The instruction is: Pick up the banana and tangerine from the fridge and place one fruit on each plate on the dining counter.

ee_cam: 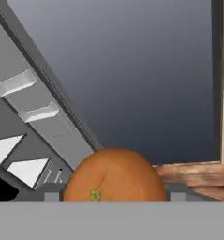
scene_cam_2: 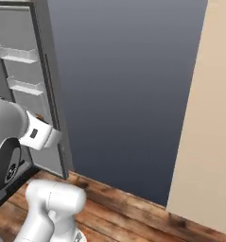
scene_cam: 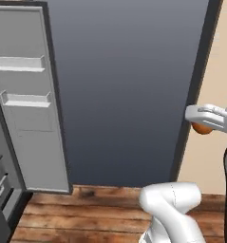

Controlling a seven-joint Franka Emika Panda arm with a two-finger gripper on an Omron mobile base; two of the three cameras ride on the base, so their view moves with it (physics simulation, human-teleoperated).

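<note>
Tangerine (scene_cam: 202,128) under the white hand at right (mostly hidden), fridge (scene_cam: 129,90) door open at left.

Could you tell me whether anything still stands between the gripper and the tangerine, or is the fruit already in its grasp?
Nothing visible does. The tangerine sits right at the gripper in the hand view, apparently held, and the left base view shows it tucked under the hand. Ahead are a large blue-grey panel, the grey fridge door and the wooden floor.

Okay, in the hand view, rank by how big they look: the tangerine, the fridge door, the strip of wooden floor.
1. Fridge door
2. Tangerine, though it sits right at the camera, which inflates it
3. Wooden floor
</note>
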